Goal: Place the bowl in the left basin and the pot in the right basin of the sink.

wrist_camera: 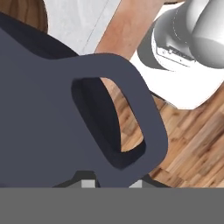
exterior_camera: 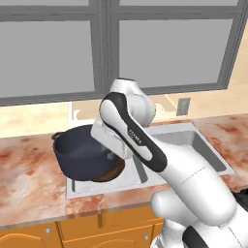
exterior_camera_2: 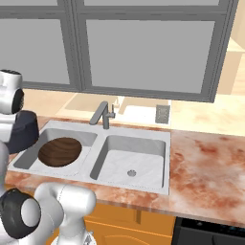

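**Bowl in its basin, pot lifted but not yet delivered**

Left base view: the large dark navy-black pot (exterior_camera: 80,157) hangs tilted above the sink's left side, carried at the white arm's wrist. Beneath its lower edge peeks the wide dark-brown wood-grain bowl (exterior_camera: 116,170), lying in the light-grey double-basin sink (exterior_camera: 191,131) set in the reddish marbled counter (exterior_camera: 29,169).

Right base view: the bowl (exterior_camera_2: 59,151) sits flat in the left basin (exterior_camera_2: 86,138), so that half of the job looks done. The right basin (exterior_camera_2: 143,148) holds nothing but its drain. The pot (exterior_camera_2: 23,130) hovers at the sink's left end, left of the angular grey faucet (exterior_camera_2: 102,114).

Hand view: the pot's loop handle (wrist_camera: 144,118) looms close, its base meeting the end effector (wrist_camera: 111,183), which appears to pinch the pot there, its fingertips barely visible. Carrying it across the divider remains.
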